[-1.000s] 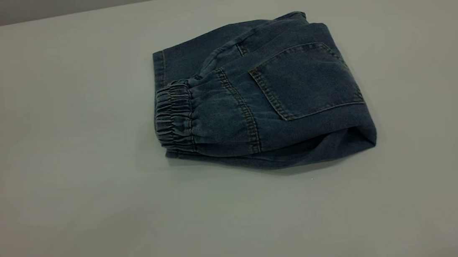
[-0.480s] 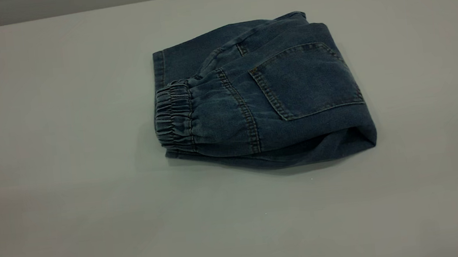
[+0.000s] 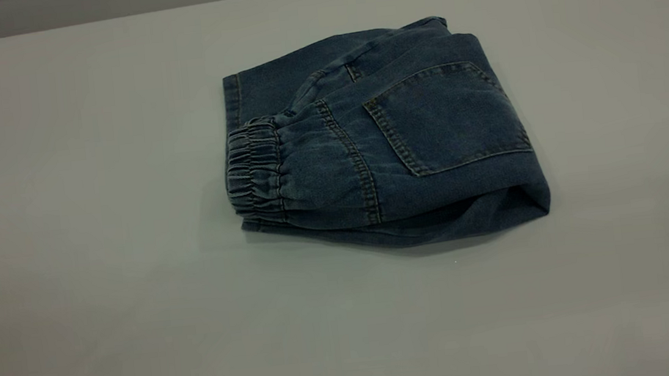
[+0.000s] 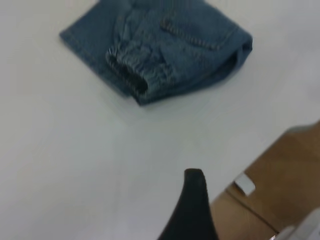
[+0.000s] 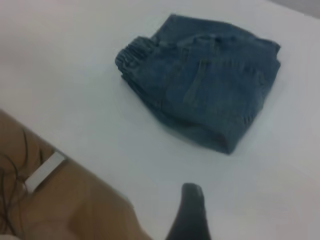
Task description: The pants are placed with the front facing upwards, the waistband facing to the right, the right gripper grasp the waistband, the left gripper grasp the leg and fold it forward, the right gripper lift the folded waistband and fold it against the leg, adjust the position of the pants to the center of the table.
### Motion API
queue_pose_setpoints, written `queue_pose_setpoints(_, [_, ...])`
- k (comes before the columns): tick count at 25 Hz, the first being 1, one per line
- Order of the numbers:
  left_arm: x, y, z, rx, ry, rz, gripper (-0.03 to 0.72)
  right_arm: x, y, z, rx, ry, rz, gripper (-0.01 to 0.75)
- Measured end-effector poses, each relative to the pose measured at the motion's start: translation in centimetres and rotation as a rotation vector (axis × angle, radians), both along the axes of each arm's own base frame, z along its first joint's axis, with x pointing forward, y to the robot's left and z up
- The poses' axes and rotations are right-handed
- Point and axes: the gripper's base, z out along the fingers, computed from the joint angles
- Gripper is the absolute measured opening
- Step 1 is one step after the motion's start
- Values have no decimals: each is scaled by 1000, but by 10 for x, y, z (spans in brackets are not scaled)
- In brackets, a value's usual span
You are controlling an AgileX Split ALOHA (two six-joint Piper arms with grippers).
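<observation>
Both grippers sit back near the counter's [image 3: 99, 235] edge, each showing one dark fingertip, so their opening cannot be told. Folded blue denim pants [image 3: 392, 145] lie near the counter's middle, back pocket [image 3: 447, 117] up, ruched waistband [image 3: 253, 171] at the exterior view's left.

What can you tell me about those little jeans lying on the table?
The pants are small blue denim, folded into a compact bundle and lying flat on the pale table, a little past and to the right of the middle of the exterior view. A back patch pocket with tan stitching faces up. The gathered elastic waistband sits at the bundle's left end, over a hemmed leg layer beneath. The right end is a rounded fold. Only the table touches them; no gripper holds them.
</observation>
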Motion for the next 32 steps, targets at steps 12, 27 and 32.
queue_pose_setpoints(12, [4, -3, -5, -10, -9, 0, 557, 8, 1, -14, -13, 8, -20, 518])
queue_pose_setpoints(27, [3, -3, -5, -12, -12, 3, 557, 8, 1, -13, -10, 8, -21, 518])
queue_pose_setpoints(32, [3, -2, -5, -12, -16, 139, 557, 6, 1, -13, 5, -2, -44, 518])
